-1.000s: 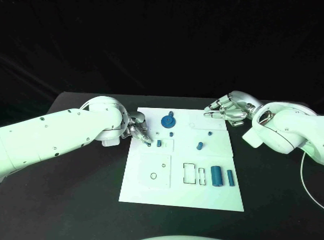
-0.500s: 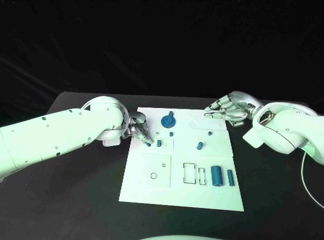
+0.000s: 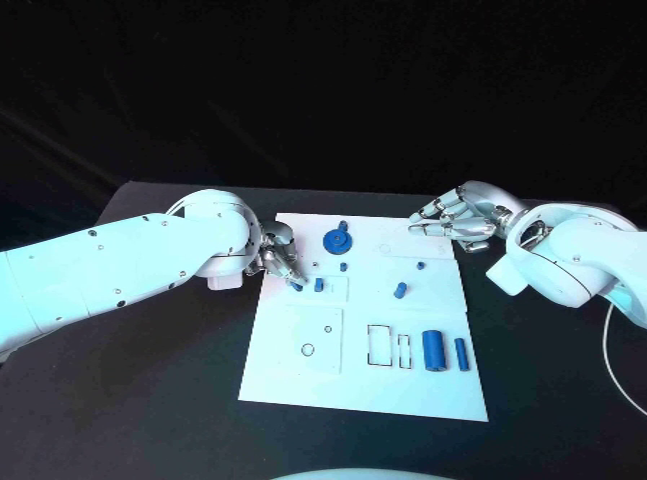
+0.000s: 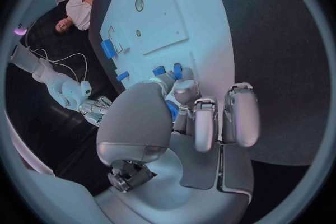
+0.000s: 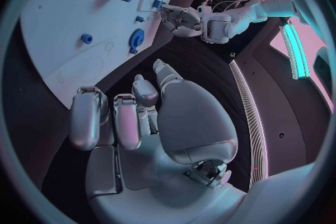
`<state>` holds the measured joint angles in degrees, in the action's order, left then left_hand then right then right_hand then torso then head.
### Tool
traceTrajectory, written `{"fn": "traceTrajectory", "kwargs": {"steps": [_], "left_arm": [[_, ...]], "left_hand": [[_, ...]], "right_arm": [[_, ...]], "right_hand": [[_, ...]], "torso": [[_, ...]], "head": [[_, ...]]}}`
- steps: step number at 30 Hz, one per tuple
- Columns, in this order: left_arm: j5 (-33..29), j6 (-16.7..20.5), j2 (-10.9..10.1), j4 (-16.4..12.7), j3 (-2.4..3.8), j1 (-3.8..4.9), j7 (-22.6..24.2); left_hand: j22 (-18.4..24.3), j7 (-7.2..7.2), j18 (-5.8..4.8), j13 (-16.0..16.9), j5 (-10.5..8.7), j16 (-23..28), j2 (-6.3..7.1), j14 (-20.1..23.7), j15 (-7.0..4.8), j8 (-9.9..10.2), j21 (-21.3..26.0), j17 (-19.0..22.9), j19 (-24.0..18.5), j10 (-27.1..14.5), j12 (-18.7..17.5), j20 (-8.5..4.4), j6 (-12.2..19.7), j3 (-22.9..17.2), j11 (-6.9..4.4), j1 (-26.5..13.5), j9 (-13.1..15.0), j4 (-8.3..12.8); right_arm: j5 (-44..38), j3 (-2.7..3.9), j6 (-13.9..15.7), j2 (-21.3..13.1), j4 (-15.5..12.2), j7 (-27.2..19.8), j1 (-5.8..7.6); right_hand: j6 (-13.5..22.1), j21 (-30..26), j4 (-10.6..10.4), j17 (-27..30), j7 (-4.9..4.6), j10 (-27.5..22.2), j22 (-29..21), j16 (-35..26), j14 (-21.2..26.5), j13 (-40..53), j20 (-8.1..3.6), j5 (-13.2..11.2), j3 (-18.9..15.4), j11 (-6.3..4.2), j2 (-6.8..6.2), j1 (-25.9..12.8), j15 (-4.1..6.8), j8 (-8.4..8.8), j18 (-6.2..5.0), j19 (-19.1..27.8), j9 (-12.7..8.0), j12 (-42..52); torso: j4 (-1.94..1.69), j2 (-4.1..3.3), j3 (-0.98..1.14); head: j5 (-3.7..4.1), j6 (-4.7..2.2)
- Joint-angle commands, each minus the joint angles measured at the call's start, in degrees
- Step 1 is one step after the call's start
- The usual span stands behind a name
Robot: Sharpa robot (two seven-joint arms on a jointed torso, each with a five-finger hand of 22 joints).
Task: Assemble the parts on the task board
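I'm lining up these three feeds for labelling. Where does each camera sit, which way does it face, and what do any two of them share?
Head view: on the robot's head, looking down at the black table and task board; both white arms come in, left hand at the board's edge, right hand at its far corner.
Left wrist view: behind the left hand, facing along the board; palm and fingers show.
Right wrist view: behind the right hand, facing the board.
Shared: the right wrist and head views both show the gear-shaped blue part.
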<state>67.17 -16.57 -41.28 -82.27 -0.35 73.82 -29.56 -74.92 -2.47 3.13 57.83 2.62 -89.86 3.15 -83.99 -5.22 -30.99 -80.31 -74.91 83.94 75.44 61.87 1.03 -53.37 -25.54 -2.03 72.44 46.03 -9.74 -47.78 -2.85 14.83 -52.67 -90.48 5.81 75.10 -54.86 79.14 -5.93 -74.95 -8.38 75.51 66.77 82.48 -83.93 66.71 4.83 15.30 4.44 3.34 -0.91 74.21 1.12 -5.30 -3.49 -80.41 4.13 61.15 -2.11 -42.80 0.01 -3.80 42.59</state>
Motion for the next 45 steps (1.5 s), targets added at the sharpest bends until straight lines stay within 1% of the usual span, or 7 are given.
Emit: {"fn": "traceTrajectory", "kwargs": {"steps": [1, 7, 11, 15, 23, 28, 45], "left_arm": [[-1.3, -1.4, 0.6, 0.0, -0.28, -0.36, -1.1], [-1.1, -1.5, 0.7, 0.3, -0.36, -0.38, -1.6], [-1.1, -1.4, 0.8, 0.4, -0.4, -0.39, -1.9], [-1.1, -1.3, 0.8, 0.4, -0.43, -0.4, -2.2], [-1.1, -0.5, 0.9, 0.5, -0.54, -0.4, -2.7], [-0.8, 0.1, 0.9, 0.5, -0.56, -0.4, -2.8], [-0.7, 0.0, 1.0, 0.7, -0.56, -0.4, -3.0]], "left_hand": [[-5.2, 0.78, -0.56, 0.1, 0.11, -0.1, 0.8, -6.0, -0.18, -0.4, -0.5, -15.1, 1.8, 0.7, 0.1, -0.2, -1.2, -3.6, -0.2, -2.1, 0.4, 3.0], [-5.6, 1.09, -0.64, 0.3, 0.33, -0.1, 1.82, -6.0, -0.38, -0.8, -0.8, -15.1, 2.1, 1.0, 0.4, -0.3, -1.8, -2.4, -0.45, -4.4, 0.6, 2.2], [-5.4, 1.22, -0.6, -0.6, 0.85, -0.1, 1.72, -6.0, -0.48, -0.9, -0.7, -15.1, 2.0, 0.6, -0.3, -0.36, -1.8, -2.5, -0.56, -4.9, 0.6, 2.1], [-5.5, 1.22, -0.61, -0.8, 1.12, -0.1, 1.89, -6.0, -0.54, -0.9, -0.7, -15.1, 2.1, 0.6, -0.5, -0.41, -1.9, -2.3, -0.58, -5.6, 0.7, 1.9], [-5.9, 1.3, -0.72, -0.6, 1.2, -0.1, 1.95, -6.0, -0.62, -1.1, -1.1, -15.1, 2.3, 0.8, -0.2, -0.5, -2.1, -2.1, -0.65, -7.1, 0.8, 1.3], [-6.1, 1.34, -0.76, -0.5, 1.14, -0.1, 2.39, -6.0, -0.66, -1.3, -1.2, -15.1, 2.4, 1.0, 0.0, -0.55, -2.4, -1.3, -0.68, -8.6, 0.8, 0.7], [-6.8, 1.58, -0.93, 0.1, 1.12, -0.1, 2.86, -6.0, -0.76, -1.6, -1.8, -15.1, 2.7, 1.6, 0.7, -0.63, -2.9, -0.7, -0.86, -9.2, 1.0, 0.9]], "right_arm": [[-0.4, 0.01, -0.5, 0.0, -0.1, -0.5, -0.03], [-0.4, 0.01, -0.6, -0.1, -0.1, -0.4, -0.03], [-0.4, 0.01, -0.7, -0.2, -0.1, -0.4, -0.03], [-0.4, 0.01, -0.8, -0.2, -0.1, -0.3, -0.03], [-0.5, 0.01, -1.1, -0.2, -0.1, -0.1, -0.02], [-0.5, 0.01, -1.1, -0.3, -0.1, 0.0, -0.02], [-0.5, 0.01, -1.1, -0.5, -0.1, -0.1, -0.01]], "right_hand": [[0.0, -0.4, -0.2, -5.1, -0.07, -0.3, -0.1, -0.4, -3.8, -0.1, -0.1, 0.3, -0.1, -0.1, 0.59, 0.2, 0.08, -0.13, -1.11, 0.4, -0.1, -0.3], [0.0, -0.4, -0.2, -5.1, -0.07, -0.3, -0.1, -0.4, -3.8, -0.1, -0.1, 0.3, -0.1, -0.1, 0.59, 0.2, 0.08, -0.13, -1.11, 0.4, -0.1, -0.3], [0.0, -0.4, -0.2, -5.1, -0.07, -0.3, -0.1, -0.4, -3.8, -0.1, -0.1, 0.3, -0.1, -0.1, 0.59, 0.2, 0.08, -0.13, -1.11, 0.4, -0.1, -0.3], [0.0, -0.4, -0.2, -5.1, -0.07, -0.3, -0.1, -0.4, -3.8, -0.1, -0.1, 0.3, -0.1, -0.1, 0.59, 0.2, 0.08, -0.13, -1.11, 0.4, -0.1, -0.3], [0.0, -0.4, -0.3, -5.0, -0.08, -0.4, -0.1, -0.4, -3.8, -0.1, -0.1, 0.3, -0.1, -0.09, 0.62, 0.2, 0.07, -0.12, -1.13, 0.5, -0.1, -0.3], [0.0, -0.6, -0.3, -4.9, -0.08, -0.5, -0.4, -0.5, -3.8, -0.3, -0.1, 0.3, -0.1, -0.09, 0.63, 0.2, 0.07, -0.11, -1.17, 0.6, -0.1, -0.5], [0.0, -0.7, -0.3, -4.7, -0.09, -0.6, -0.6, -0.7, -3.7, -0.4, -0.1, 0.3, -0.1, -0.08, 0.64, 0.2, 0.07, -0.11, -1.22, 0.7, -0.1, -0.7]], "torso": [[0.03, -0.03, -0.03], [0.01, 0.0, 0.0], [-0.05, 0.03, -0.01], [0.0, 0.01, -0.01], [-0.03, 0.0, 0.0], [0.03, -0.02, 0.03], [0.0, -0.01, -0.02]], "head": [[-0.06, 0.12], [0.02, 0.21], [-0.15, 0.42], [-0.16, 0.45], [-0.25, 0.55], [-0.33, 0.61], [-0.24, 0.66]]}}
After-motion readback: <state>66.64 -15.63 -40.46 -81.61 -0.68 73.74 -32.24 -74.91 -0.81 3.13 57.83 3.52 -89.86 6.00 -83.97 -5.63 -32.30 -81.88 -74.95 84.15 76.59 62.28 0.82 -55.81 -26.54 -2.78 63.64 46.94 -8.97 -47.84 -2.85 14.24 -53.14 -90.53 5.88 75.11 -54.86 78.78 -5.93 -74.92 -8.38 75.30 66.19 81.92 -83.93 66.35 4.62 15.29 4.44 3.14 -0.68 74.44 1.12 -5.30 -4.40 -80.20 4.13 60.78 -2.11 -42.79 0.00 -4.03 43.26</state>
